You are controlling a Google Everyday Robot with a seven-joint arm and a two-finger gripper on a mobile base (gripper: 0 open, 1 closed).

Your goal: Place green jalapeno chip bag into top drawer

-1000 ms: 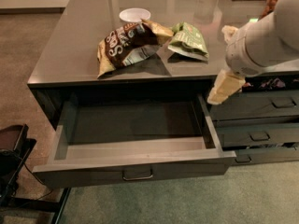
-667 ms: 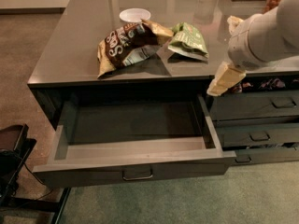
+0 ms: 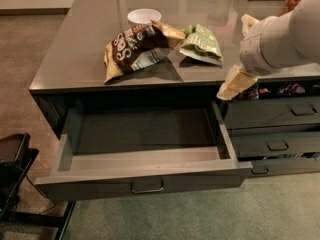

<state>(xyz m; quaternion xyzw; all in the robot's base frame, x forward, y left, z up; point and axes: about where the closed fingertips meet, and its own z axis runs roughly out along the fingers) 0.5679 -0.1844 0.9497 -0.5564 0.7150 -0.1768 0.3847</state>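
Surface [image 3: 75, 49]: glossy grey top.
Top drawer [image 3: 100, 184]: pulled open below the front edge.
Gripper [image 3: 235, 83]: over the front edge, towards the right corner; wide open.
Green chip bag [image 3: 202, 44]: mid-surface, beyond and left of the gripper, near but apart.

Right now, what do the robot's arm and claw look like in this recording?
The arm is a thick, smooth, rounded pale-grey tube. The claw, at the front edge of the counter above the right corner of the top drawer, is two cream-yellow fingers spread wide apart. No cables or markings show.
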